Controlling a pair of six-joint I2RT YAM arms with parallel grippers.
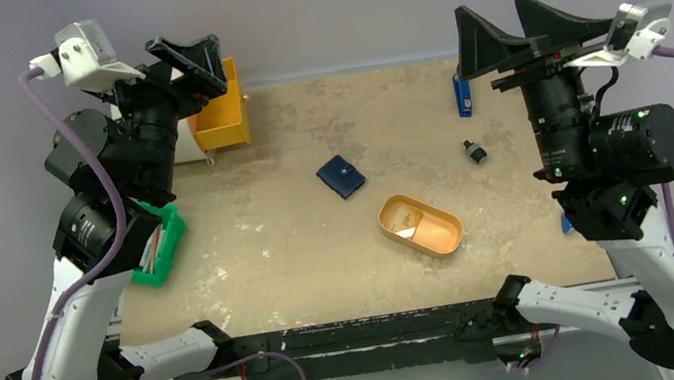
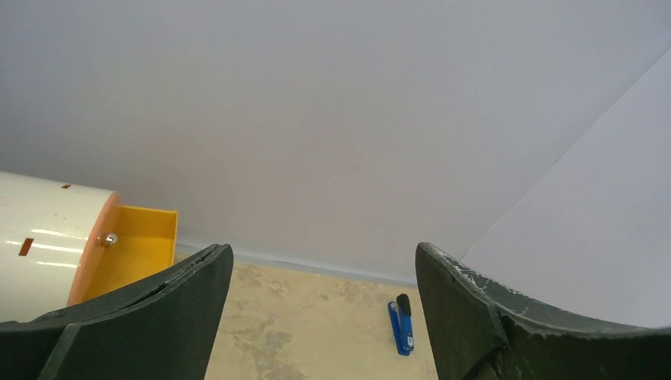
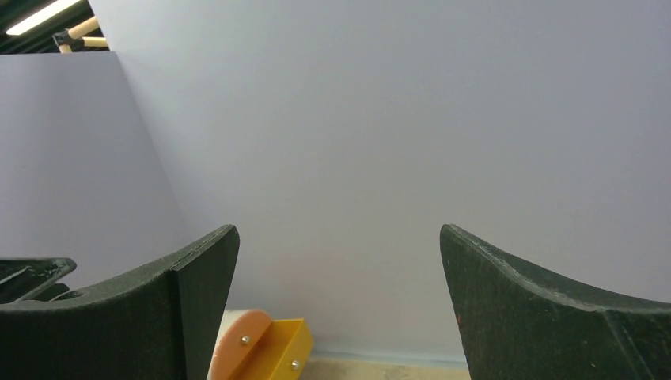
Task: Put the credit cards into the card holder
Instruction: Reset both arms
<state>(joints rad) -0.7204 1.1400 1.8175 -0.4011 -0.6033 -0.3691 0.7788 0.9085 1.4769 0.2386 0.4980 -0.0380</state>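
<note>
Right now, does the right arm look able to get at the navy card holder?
Probably yes. The card holder lies alone mid-table, nothing on it. The right end effector hangs raised, open and empty; only a small black object lies between them, low enough to clear.

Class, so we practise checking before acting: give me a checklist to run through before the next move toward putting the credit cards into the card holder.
1. Left gripper open and empty: ok.
2. Right gripper open and empty: ok.
3. Card holder in plain view, nothing lying on it: ok.
4. Card holder opened to take cards: not ok, it lies shut.
5. Credit cards located: cannot tell; a pale patch inside the orange tray may be one.
6. Small black object stands apart from the card holder: ok.
</note>
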